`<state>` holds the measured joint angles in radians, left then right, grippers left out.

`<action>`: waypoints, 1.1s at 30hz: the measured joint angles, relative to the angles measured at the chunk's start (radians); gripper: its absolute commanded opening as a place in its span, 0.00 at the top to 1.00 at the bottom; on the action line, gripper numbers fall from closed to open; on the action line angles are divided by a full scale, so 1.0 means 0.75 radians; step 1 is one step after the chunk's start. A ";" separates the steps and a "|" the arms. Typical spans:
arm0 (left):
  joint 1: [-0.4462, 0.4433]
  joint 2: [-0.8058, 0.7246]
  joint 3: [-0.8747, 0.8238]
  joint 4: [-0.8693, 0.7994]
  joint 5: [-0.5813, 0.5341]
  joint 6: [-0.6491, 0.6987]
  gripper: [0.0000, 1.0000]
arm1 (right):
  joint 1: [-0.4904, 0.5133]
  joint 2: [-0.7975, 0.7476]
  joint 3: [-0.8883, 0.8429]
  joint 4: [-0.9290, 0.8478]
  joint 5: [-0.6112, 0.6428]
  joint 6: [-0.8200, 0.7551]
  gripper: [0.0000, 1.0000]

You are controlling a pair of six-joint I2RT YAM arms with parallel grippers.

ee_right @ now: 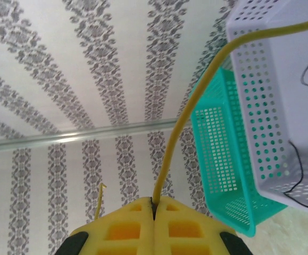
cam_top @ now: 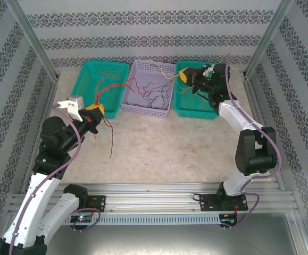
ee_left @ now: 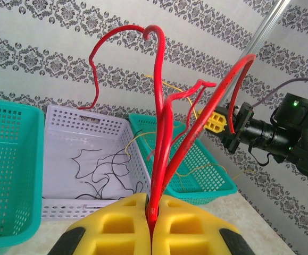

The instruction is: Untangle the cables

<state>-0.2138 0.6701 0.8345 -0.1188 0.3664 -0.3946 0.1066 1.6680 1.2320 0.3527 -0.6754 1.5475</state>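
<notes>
Roughly midway through the sorting, seen from above: at upper left sits a teal basket (cam_top: 90, 69), and below it, at middle left, the left arm rises from the lower-left corner with its elbow bent and its wrist lifted clear of the table, pointing right. The left gripper (cam_top: 94, 111) has its yellow fingers pressed fully together on a bunch of red cables (ee_left: 159, 143), which fan upward in its wrist view. One red end hangs down toward the table, and another strand arcs away to the lavender basket (cam_top: 167, 109) at upper centre. Thin dark cables (cam_top: 154, 95) lie loose on that basket's floor. A yellow cable (ee_right: 167, 159) crosses the lavender basket's far right corner and ends in the right gripper (cam_top: 184, 77), whose fingers are likewise closed tight on it. That gripper hovers over the second teal basket (cam_top: 196, 112) at upper right, pointing left. Its arm climbs from the lower right, bends at middle right and reaches up and leftward. The next move likely calls for drawing the two grippers further apart, slowly, so the red and yellow strands slip free without dragging the dark ones out.
</notes>
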 measured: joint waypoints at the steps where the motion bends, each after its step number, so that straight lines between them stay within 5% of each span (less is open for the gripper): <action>1: 0.000 0.000 0.000 0.000 0.000 0.000 1.00 | -0.010 -0.017 -0.038 -0.001 0.017 0.006 0.99; 15: 0.000 0.001 0.000 0.000 0.001 0.000 1.00 | -0.119 -0.301 -0.262 -0.185 0.321 -0.089 1.00; 33: 0.000 0.001 0.000 0.000 0.001 0.000 1.00 | -0.140 -0.049 -0.176 -0.548 0.483 -0.458 1.00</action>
<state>-0.2138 0.6704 0.8345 -0.1188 0.3668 -0.3946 0.0017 1.6310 1.0996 -0.0582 -0.3134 1.2037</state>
